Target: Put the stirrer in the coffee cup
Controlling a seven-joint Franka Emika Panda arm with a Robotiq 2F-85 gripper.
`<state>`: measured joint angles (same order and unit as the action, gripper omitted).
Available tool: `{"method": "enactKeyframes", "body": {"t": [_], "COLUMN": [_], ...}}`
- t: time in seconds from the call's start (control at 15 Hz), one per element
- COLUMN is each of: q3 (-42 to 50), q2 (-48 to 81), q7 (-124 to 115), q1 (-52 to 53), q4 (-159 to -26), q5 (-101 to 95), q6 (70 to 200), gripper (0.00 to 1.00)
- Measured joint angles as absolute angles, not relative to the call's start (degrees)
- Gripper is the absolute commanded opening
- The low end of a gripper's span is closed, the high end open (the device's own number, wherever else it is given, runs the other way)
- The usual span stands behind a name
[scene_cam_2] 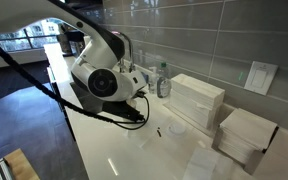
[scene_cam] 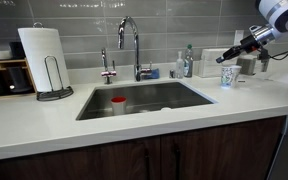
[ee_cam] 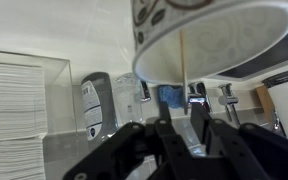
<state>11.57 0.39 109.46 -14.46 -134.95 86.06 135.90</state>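
Note:
The coffee cup (scene_cam: pixel 229 77), white paper with a pale blue-green pattern, stands on the white counter at the far right. My gripper (scene_cam: pixel 222 58) hangs just above its rim, tilted down toward it. In the wrist view the cup (ee_cam: pixel 224 40) fills the top of the picture. The stirrer (ee_cam: pixel 184 90), a thin pale stick, runs straight from the cup to my gripper (ee_cam: pixel 182 118). The fingers stand close together on either side of the stick's end and are partly open. In an exterior view the arm covers most of the gripper (scene_cam_2: pixel 141 120), and the cup is hard to make out there.
A sink (scene_cam: pixel 144 98) holds a white container with a red top (scene_cam: pixel 118 104). Behind it are a faucet (scene_cam: pixel 134 45) and bottles (scene_cam: pixel 185 64). A paper towel roll (scene_cam: pixel 42 60) stands far left. White boxes (scene_cam_2: pixel 199 100) stand by the wall near the cup.

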Motion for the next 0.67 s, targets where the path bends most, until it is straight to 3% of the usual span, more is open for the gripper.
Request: {"method": "enactKeyframes", "body": {"t": [0.33, 0.67], "q3": [11.6, 11.81], "q2": [-0.81, -4.11], "q7": [104.67, 96.82], "q1": [-14.46, -14.48], "q4": [-134.96, -134.71], "q5": [81.9, 75.16], "q6": [135.9, 135.89], "gripper": [0.99, 1.0]}}
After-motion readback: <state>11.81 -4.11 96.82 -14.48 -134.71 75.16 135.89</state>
